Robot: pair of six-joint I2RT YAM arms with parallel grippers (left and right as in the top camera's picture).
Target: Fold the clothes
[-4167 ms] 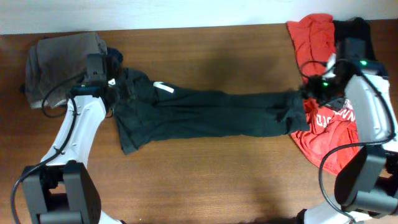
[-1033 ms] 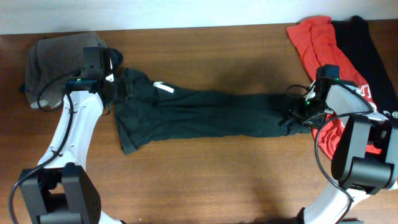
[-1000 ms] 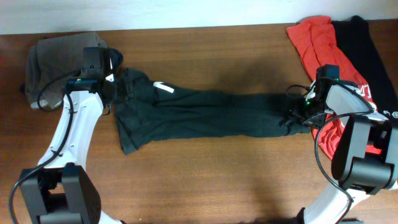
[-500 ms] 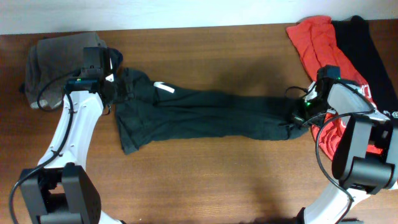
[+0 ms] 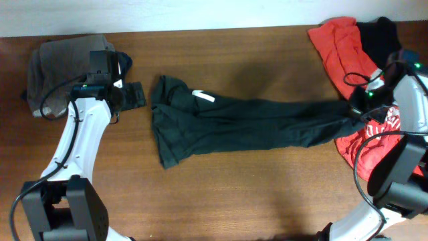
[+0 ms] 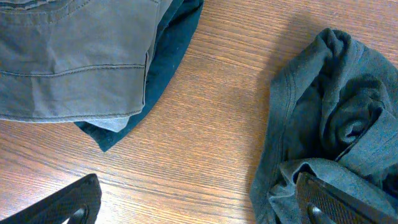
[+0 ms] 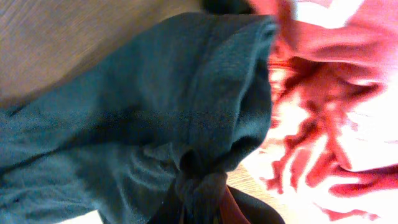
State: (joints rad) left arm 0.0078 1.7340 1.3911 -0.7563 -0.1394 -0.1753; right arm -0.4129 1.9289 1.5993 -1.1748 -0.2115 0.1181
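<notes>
A long dark garment (image 5: 247,124) with a small white logo (image 5: 200,97) lies stretched across the table. My right gripper (image 5: 356,110) is shut on its right end, and the right wrist view shows the bunched dark cloth (image 7: 155,112) pinched in that gripper (image 7: 202,202). My left gripper (image 5: 134,94) stands open just left of the garment's crumpled left end, holding nothing. In the left wrist view that gripper (image 6: 199,208) spans bare wood. Its right finger (image 6: 329,202) shows in front of the dark cloth (image 6: 329,124).
A folded grey garment (image 5: 63,60) with a navy one (image 6: 168,68) under it sits at the back left. Red clothes (image 5: 341,40) and a black piece (image 5: 378,33) are piled at the back right, and red cloth with white lettering (image 5: 364,134) lies under the right arm.
My right gripper shut on the garment's right end and dragged the whole garment to the right. Its left end slid away from the left gripper, which has not moved.
</notes>
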